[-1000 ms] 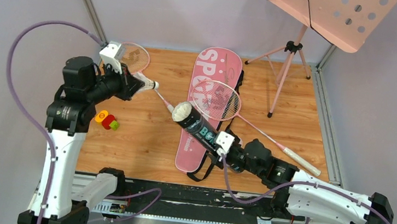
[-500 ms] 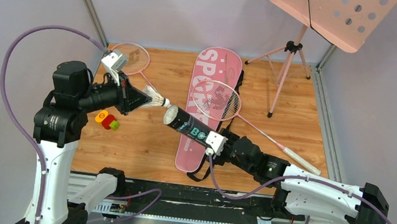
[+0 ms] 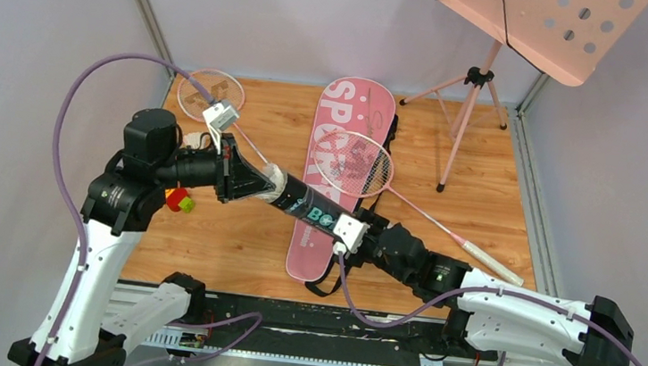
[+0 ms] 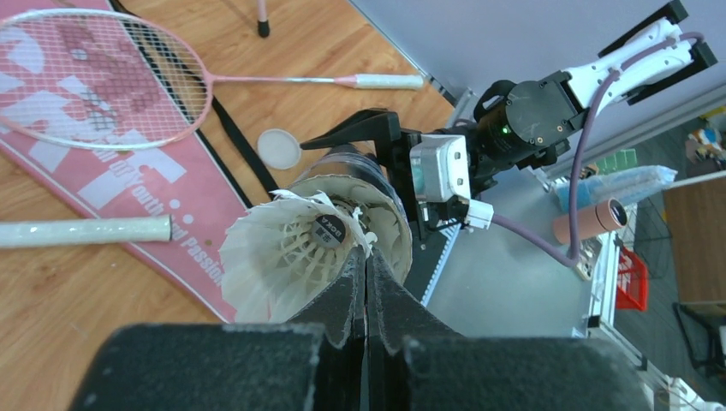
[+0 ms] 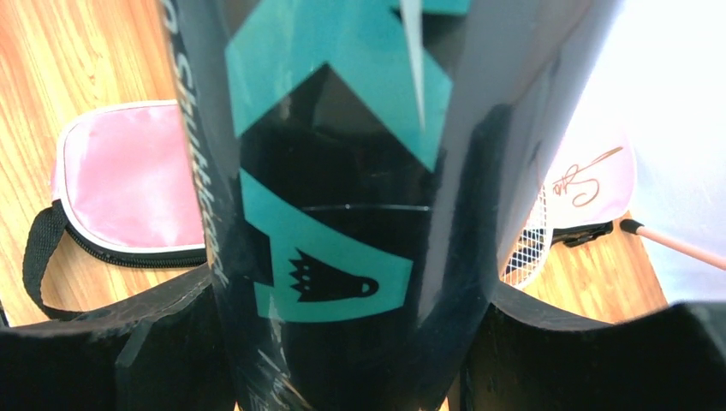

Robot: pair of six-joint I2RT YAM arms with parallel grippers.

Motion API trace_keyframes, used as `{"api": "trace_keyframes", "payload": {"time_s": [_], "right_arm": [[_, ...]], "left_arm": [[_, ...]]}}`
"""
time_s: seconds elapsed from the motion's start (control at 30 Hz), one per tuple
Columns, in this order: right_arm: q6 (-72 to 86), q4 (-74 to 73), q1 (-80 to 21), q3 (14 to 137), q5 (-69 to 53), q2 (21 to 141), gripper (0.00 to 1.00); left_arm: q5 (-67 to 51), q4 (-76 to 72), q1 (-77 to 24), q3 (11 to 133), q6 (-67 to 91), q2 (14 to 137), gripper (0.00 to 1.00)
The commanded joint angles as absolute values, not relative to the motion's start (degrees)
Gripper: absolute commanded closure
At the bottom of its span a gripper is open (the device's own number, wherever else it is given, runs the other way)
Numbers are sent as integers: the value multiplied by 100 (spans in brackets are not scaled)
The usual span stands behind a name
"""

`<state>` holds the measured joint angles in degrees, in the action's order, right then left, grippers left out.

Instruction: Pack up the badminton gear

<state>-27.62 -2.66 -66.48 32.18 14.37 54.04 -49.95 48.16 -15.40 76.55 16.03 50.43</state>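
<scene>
My right gripper is shut on the long black tube and holds it tilted above the floor, open end to the left; it fills the right wrist view. My left gripper is shut on a white feather shuttlecock, pinching its skirt edge, with the shuttlecock right at the tube's mouth. The pink "SPORT" bag lies flat on the wood floor. One pink racket lies across the bag. The other racket lies at the far left, partly under my left arm.
A pink music stand stands at the back right. A small orange, red and green toy sits under my left arm. A round white cap lies on the floor by the bag. Grey walls enclose the wooden floor.
My left gripper has carried the shuttlecock a short way rightward to the tube's mouth. My right gripper has shifted the tube left to meet it.
</scene>
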Motion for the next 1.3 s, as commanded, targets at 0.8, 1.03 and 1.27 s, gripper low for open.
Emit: {"api": "trace_keyframes", "payload": {"time_s": [0.8,1.03,1.27], "right_arm": [[-3003,751,-6917,2818,1285,4664,64],[-3034,677,-6917,2821,1245,4733,64],[-3049,627,-6917,2830,1222,4779,64]], "left_arm": [[-4014,3215,-2995,6695,2609,5093,62],[-3602,3576,-2994,7165,2443,5059,51],[-2559,4639,-2991,8109,1836,5277,49]]}}
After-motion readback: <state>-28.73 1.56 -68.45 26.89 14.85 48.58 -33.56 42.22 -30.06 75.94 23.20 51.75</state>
